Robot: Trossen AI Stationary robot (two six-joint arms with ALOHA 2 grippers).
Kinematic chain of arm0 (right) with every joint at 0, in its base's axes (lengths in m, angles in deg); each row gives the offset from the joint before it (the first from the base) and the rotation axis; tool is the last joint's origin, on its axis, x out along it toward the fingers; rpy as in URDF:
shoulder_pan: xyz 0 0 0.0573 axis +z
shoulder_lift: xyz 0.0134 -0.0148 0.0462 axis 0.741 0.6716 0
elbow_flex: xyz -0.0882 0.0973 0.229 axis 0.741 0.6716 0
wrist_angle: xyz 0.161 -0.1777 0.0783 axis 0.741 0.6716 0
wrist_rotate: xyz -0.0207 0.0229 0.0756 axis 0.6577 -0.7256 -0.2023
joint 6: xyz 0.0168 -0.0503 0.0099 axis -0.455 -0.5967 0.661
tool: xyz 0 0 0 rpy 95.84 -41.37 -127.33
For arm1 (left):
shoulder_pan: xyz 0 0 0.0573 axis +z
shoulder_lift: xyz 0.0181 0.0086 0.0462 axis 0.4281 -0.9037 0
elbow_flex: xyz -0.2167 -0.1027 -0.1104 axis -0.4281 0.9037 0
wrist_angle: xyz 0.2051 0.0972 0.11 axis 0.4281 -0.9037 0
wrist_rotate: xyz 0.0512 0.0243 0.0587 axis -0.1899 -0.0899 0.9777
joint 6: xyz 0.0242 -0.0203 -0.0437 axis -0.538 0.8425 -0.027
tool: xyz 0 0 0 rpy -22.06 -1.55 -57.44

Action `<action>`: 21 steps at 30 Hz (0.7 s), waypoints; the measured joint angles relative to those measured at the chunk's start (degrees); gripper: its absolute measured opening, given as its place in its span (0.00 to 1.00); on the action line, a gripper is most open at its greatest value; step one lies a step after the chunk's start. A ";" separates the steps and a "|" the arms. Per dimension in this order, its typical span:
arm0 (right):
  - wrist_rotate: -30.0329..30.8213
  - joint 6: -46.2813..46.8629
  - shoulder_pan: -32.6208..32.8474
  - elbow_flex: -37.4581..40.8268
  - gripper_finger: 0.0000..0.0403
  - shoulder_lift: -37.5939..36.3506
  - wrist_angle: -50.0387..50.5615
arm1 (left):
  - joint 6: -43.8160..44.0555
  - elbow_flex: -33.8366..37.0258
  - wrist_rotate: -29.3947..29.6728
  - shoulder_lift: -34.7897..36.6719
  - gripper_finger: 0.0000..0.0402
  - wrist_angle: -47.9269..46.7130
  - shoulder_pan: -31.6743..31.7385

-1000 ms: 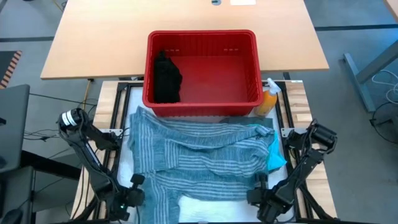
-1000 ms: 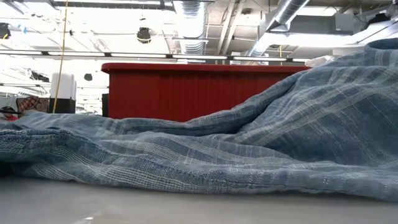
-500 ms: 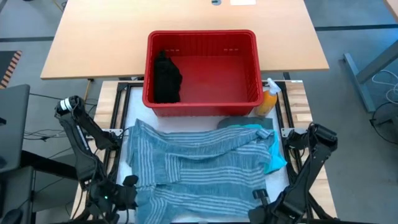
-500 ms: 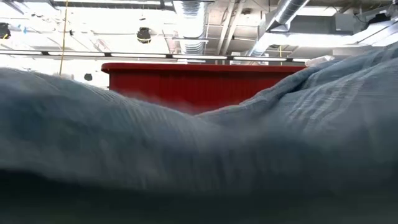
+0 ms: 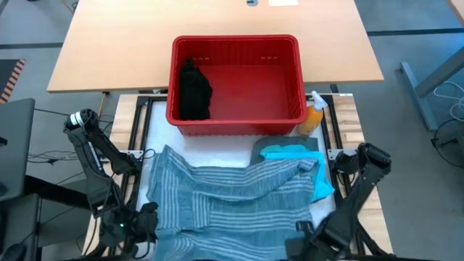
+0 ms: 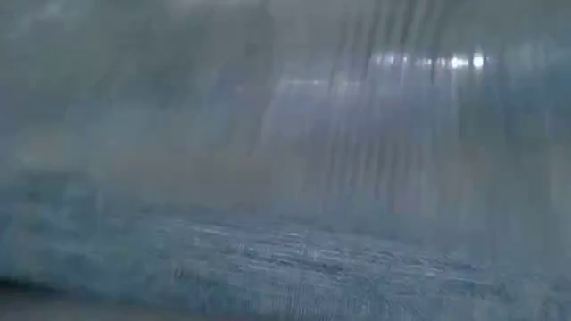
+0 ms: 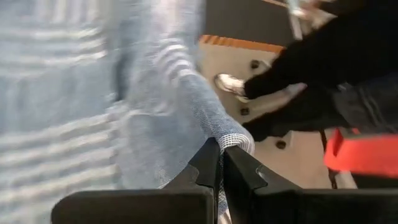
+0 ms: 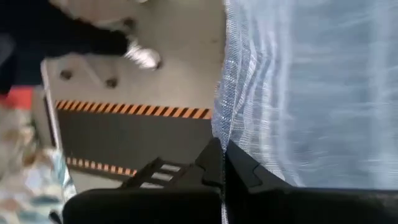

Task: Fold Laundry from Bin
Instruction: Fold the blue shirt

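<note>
The left tool (image 7: 219, 163) and the right tool (image 8: 222, 163) are each pinching a near corner of the blue-grey striped cloth (image 5: 232, 199), which is lying spread across the counter's near half. The red slotted plastic bin (image 5: 297, 80) is sitting just beyond, holding a black garment (image 5: 194, 90).

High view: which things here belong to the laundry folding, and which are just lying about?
Job:
- striped cloth, held by left pincer and right pincer
- red bin
- black garment in the bin
- teal garment

Lying about:
- orange spray bottle beside the bin
</note>
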 joint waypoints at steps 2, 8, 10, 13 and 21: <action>0.28 -0.70 -1.85 0.00 0.04 -0.25 1.56 | 4.08 0.00 1.21 0.43 0.00 -3.12 0.15; 0.32 -5.56 -8.13 0.00 0.04 -4.43 7.15 | 12.61 0.02 9.61 4.32 0.00 -11.14 -1.43; 0.99 -5.73 -9.88 0.00 0.04 -6.38 11.05 | 15.35 0.02 13.09 6.26 0.00 -13.54 -2.62; 3.49 -4.83 -12.09 0.00 0.04 -9.82 16.49 | 20.05 0.02 16.98 8.73 0.00 -18.43 -4.80; 8.05 -0.38 -18.35 0.00 0.04 -15.38 30.26 | 31.27 0.02 21.20 13.79 0.00 -36.36 -7.66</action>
